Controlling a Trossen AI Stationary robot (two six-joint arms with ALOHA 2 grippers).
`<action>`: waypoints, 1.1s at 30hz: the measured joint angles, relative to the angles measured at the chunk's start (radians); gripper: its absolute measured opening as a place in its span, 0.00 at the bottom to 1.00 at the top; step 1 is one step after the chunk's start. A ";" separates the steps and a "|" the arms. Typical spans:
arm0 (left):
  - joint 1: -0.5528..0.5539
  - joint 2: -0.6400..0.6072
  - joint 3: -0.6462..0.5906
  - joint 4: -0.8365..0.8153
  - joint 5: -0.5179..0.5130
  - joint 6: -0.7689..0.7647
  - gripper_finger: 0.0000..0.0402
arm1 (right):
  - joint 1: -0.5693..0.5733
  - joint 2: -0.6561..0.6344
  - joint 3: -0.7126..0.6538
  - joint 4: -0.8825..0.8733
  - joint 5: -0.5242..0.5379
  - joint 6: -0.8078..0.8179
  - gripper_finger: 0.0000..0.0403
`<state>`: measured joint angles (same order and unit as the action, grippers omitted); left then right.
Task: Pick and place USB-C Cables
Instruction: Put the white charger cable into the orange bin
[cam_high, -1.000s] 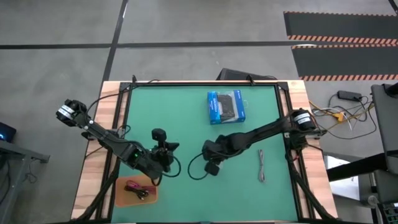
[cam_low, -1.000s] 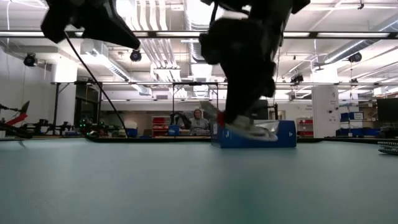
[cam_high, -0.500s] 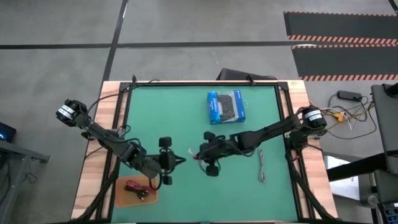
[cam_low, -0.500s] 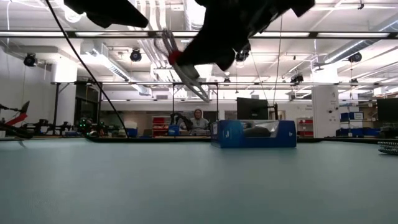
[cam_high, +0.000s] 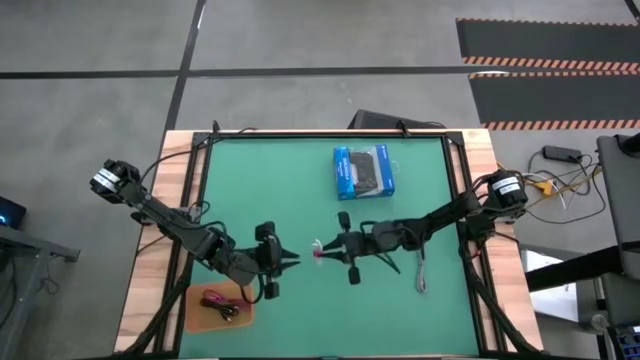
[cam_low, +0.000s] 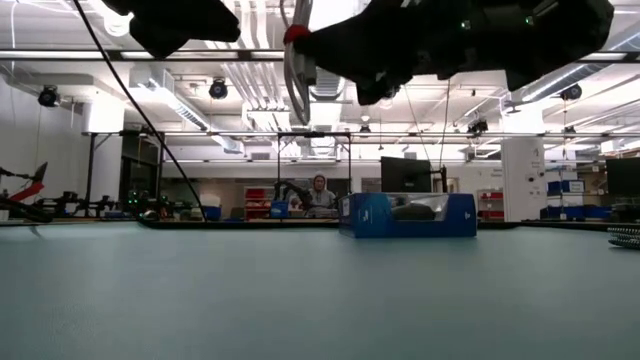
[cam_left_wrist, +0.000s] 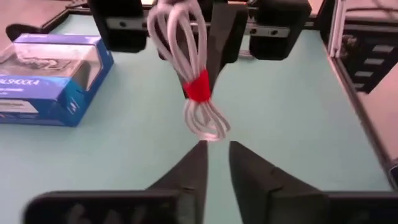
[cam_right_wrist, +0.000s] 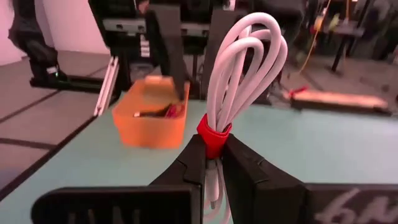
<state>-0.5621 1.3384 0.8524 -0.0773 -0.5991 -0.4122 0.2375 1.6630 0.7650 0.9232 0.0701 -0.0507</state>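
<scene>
My right hand (cam_high: 325, 249) pinches the white cable (cam_right_wrist: 239, 81) at its red tie, holding it in the air above the middle of the counter (cam_high: 300, 190). My left hand (cam_high: 291, 262), fingers slightly apart and empty, faces it just short of the coil. The orange tray (cam_high: 218, 308) sits at the counter's near-left corner, the grey cable (cam_high: 421, 266) to the right, the blue box (cam_high: 362, 171) farther back.

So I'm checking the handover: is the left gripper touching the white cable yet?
Apart. In the left wrist view, the left gripper sits just short of the white cable, with green mat showing between them; the right gripper holds the cable.
</scene>
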 joint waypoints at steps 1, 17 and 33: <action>0.000 0.000 -0.001 0.013 0.000 -0.002 0.16 | 0.000 0.000 -0.002 0.013 0.000 -0.014 0.06; 0.025 0.066 -0.075 0.349 -0.119 0.052 0.50 | 0.005 0.002 -0.002 0.026 -0.022 -0.086 0.06; 0.066 0.223 -0.069 0.682 -0.119 0.238 0.48 | 0.005 0.002 -0.002 0.023 -0.022 -0.100 0.06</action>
<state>-0.4965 1.5612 0.7834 0.6045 -0.7185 -0.1740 0.2428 1.6650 0.7628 0.9462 0.0483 -0.1509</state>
